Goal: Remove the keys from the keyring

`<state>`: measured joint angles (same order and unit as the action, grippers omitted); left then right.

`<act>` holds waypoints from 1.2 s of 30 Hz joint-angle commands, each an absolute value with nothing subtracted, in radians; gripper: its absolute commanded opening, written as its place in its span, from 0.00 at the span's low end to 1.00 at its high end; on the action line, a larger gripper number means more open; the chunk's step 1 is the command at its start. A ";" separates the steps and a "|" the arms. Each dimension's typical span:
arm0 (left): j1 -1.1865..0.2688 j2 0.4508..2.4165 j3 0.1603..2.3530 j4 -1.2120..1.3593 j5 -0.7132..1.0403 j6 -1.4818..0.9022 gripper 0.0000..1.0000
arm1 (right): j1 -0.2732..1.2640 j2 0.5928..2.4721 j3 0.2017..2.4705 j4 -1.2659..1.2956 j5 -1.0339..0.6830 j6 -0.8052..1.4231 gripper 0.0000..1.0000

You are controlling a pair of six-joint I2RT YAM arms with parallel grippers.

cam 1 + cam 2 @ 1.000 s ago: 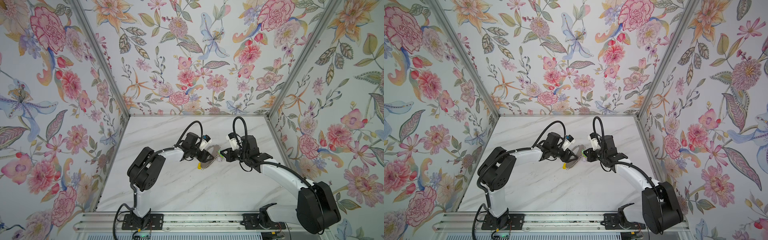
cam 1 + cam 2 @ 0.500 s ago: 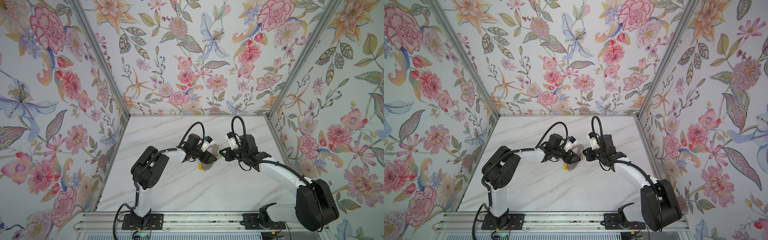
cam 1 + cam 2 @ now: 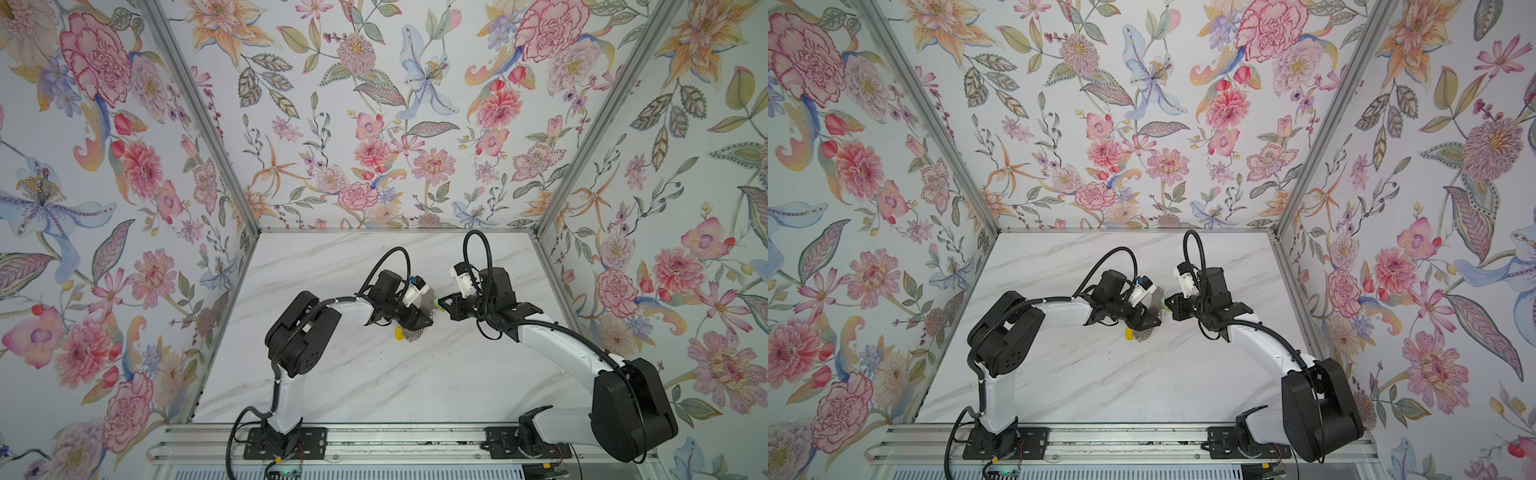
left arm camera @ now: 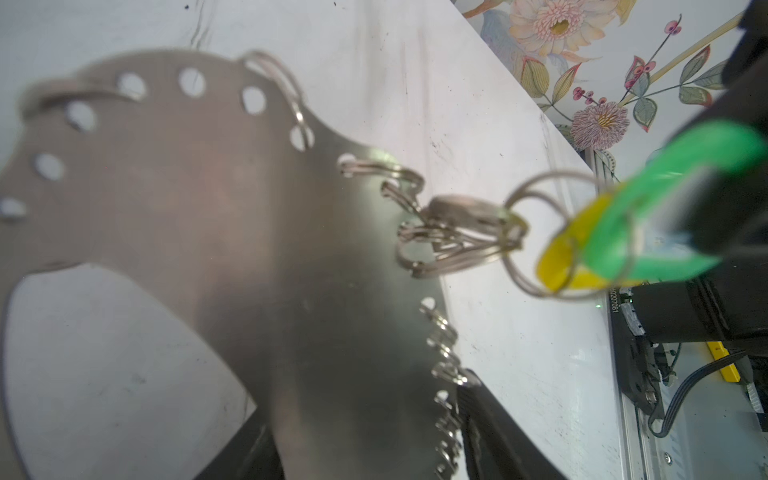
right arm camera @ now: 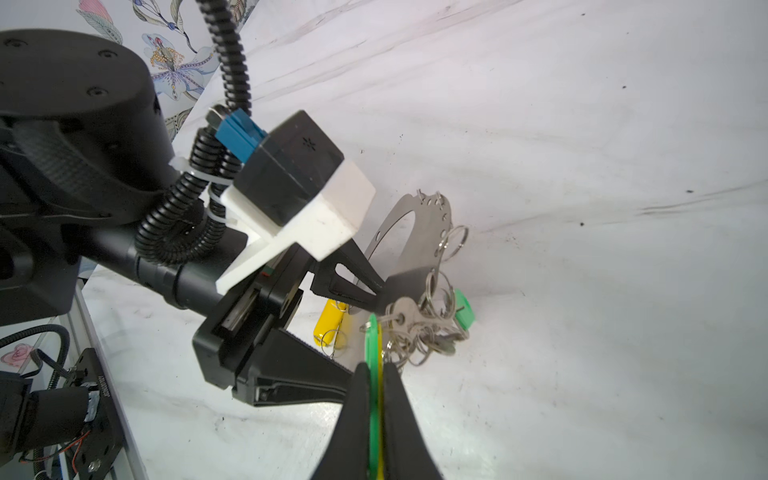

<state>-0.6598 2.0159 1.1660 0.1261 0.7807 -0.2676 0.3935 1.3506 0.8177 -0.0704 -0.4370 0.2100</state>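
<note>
The keyring point(image 3: 427, 296) point(image 3: 1157, 304) is a grey crescent plate, held on edge above the table. My left gripper point(image 3: 419, 321) point(image 3: 1152, 322) point(image 4: 365, 415) is partly open around it. Wire rings line its rim, and a bunch of silver keys point(image 4: 457, 216) point(image 5: 411, 316) hangs from them. My right gripper point(image 3: 443, 303) point(image 3: 1168, 302) point(image 5: 376, 374) is shut on a green tag point(image 4: 665, 199) point(image 5: 372, 336) and a yellow tag point(image 4: 561, 257) pressed flat together. Another yellow tag point(image 3: 399, 333) point(image 5: 330, 320) and another green tag point(image 5: 463, 309) hang loose.
The white marble table point(image 3: 374, 382) is enclosed by flowered walls on three sides. An aluminium rail point(image 3: 395, 449) with both arm bases runs along the front edge. The two grippers meet near the table's middle.
My left arm has shifted slightly to the right, moving along the keyring. The right gripper has stayed almost still on the tags.
</note>
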 commanded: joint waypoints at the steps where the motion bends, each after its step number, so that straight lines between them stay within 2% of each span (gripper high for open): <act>1: -0.671 2.045 1.213 0.028 0.742 -0.193 0.60 | 0.399 1.362 0.841 -0.025 -0.441 0.221 0.10; 5: -0.671 2.030 1.227 0.004 0.716 -0.172 0.48 | 0.402 1.358 0.833 -0.017 -0.439 0.225 0.10; 11: -0.662 1.988 1.229 0.000 0.636 -0.155 0.40 | 0.394 1.333 0.788 -0.026 -0.430 0.222 0.10; 22: -0.645 1.865 1.216 -0.035 0.517 -0.083 0.39 | 0.392 1.305 0.665 0.016 -0.435 0.256 0.12; 26: -0.645 1.862 1.290 -0.171 0.557 -0.002 0.41 | 0.364 1.288 0.648 0.049 -0.441 0.262 0.17; 36: -0.644 1.910 1.451 -0.424 0.646 0.100 0.41 | 0.265 1.265 0.634 0.141 -0.632 0.241 0.31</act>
